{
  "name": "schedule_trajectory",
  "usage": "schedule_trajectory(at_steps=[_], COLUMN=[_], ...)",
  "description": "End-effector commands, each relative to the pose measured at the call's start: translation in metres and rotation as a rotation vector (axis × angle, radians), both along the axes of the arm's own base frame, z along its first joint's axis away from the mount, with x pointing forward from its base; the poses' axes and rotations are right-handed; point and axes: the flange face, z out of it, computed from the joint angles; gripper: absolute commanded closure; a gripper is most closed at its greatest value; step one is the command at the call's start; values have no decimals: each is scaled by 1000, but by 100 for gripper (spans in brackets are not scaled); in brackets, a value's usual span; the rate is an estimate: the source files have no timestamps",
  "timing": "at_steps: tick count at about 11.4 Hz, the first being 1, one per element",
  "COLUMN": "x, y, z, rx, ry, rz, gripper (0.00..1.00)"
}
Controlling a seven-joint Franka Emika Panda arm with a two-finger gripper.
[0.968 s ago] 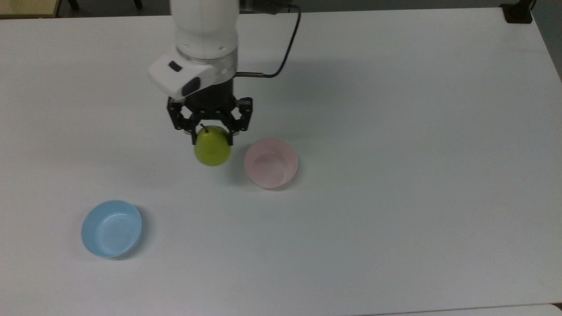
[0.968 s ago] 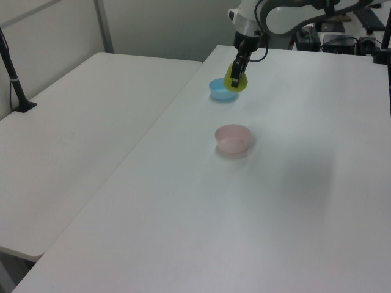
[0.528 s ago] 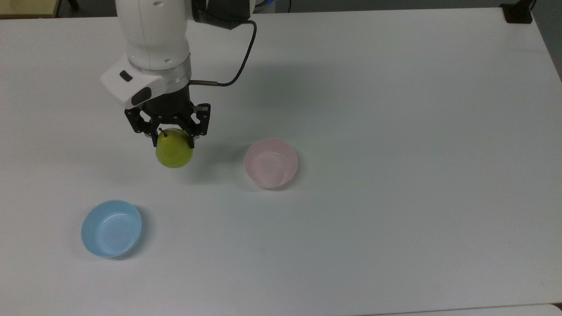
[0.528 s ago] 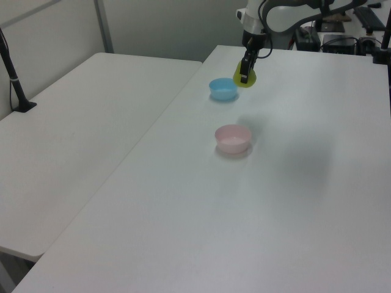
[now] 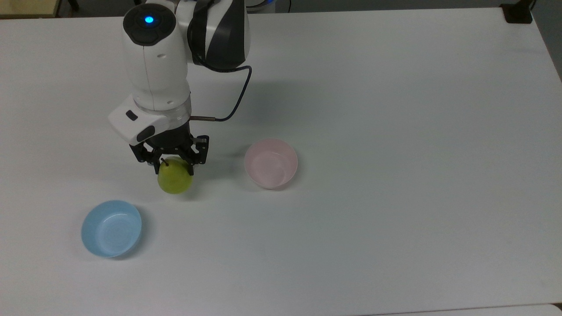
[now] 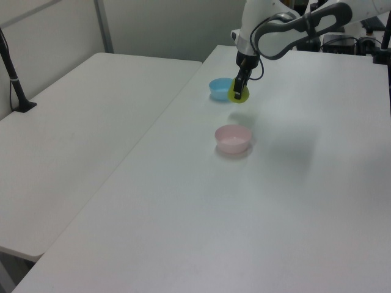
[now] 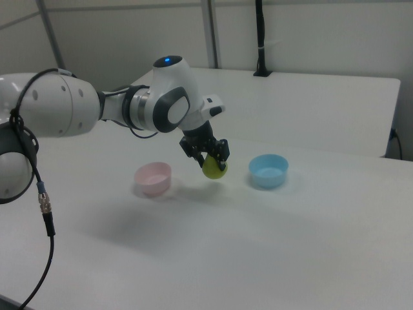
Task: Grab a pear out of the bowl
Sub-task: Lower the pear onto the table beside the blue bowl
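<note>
My gripper [image 5: 174, 167] is shut on the yellow-green pear [image 5: 175, 179], its black fingers clamping the fruit's top near the dark stem. The pear [image 7: 214, 167] hangs just above the white table, between the two bowls. The pale pink bowl [image 5: 271, 163] stands with nothing in it to the top view's right of the pear. In the left view the pear [image 6: 239, 94] sits under my gripper [image 6: 238, 90], beyond the pink bowl [image 6: 233, 138]. In the right view my gripper [image 7: 210, 155] is to the right of the pink bowl [image 7: 153, 178].
A light blue bowl [image 5: 111, 228] stands near the pear at the top view's lower left; it also shows as the blue bowl [image 6: 220, 89] and the blue bowl [image 7: 268, 170]. The white table [image 5: 395, 197] spreads wide around them. A second table [image 6: 67, 140] adjoins at the left view's left.
My gripper has carried the pear away from the pink bowl toward the top view's left and then down lower toward the table, closer to the blue bowl. The bowls stayed put.
</note>
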Motion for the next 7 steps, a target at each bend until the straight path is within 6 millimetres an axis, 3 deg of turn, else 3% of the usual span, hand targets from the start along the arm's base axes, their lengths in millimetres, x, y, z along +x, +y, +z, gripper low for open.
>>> schedule_trajectory(at_steps=[1,3,7], x=[11,12,11], y=[-2,-3,-3], z=[-23,-36,-42], rx=[-11,-28,-36], ry=[-24,-17,-8], rz=[25,35,39], gripper=[63,61,59])
